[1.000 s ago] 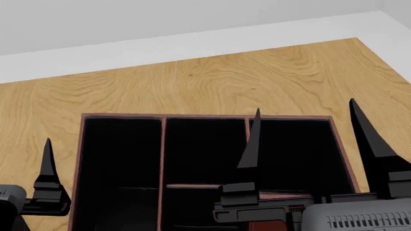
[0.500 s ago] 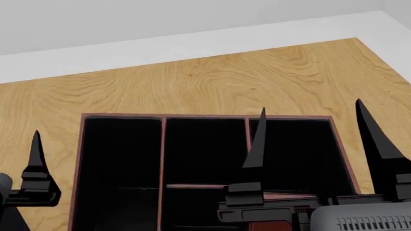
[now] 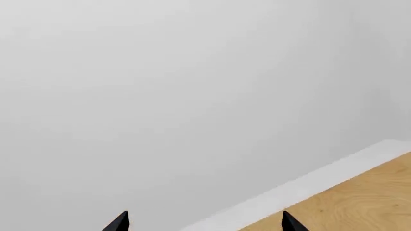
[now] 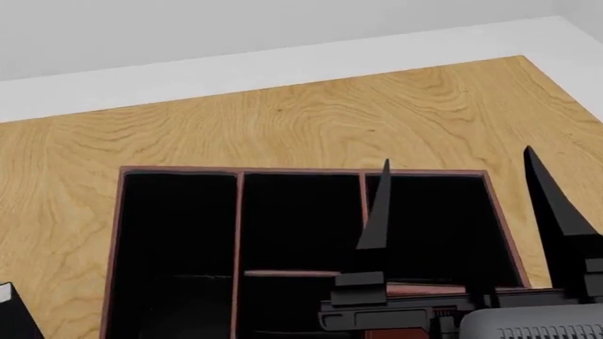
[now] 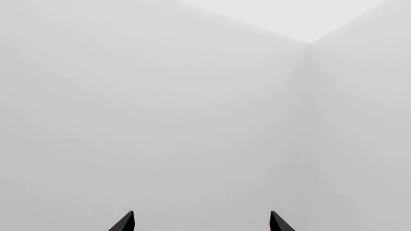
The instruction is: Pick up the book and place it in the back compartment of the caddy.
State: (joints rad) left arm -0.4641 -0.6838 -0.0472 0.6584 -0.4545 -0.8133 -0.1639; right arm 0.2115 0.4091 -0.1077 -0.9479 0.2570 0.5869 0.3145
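On the far left of the head view, only a part of the book shows at the bottom corner, dark with a pale edge. The left gripper (image 3: 204, 222) appears in the left wrist view, where two black fingers (image 3: 119, 222) poke up, spread well apart with nothing between them, aimed at a pale wall and a corner of the wooden tabletop (image 3: 359, 202).

Moving right, the caddy (image 4: 239, 212) lies flat on the tabletop (image 4: 282, 120), thin dark-red walls and dividers around black cells: three across the back, with a cross divider marking off nearer cells. All the cells in view look dark and bare inside.

Further right, the right gripper (image 4: 471, 205) hangs over the caddy's right side (fingers pointing up and away). One black finger (image 4: 379, 212) overlaps the divider between the middle and right back cells, and the other stands past the caddy's right wall. They are spread wide, gripping nothing; the right wrist view shows only their two tips against blank wall.

The book can be made out only in part, in the head view. A small dark-red patch under the right gripper's base is too cut off to identify.
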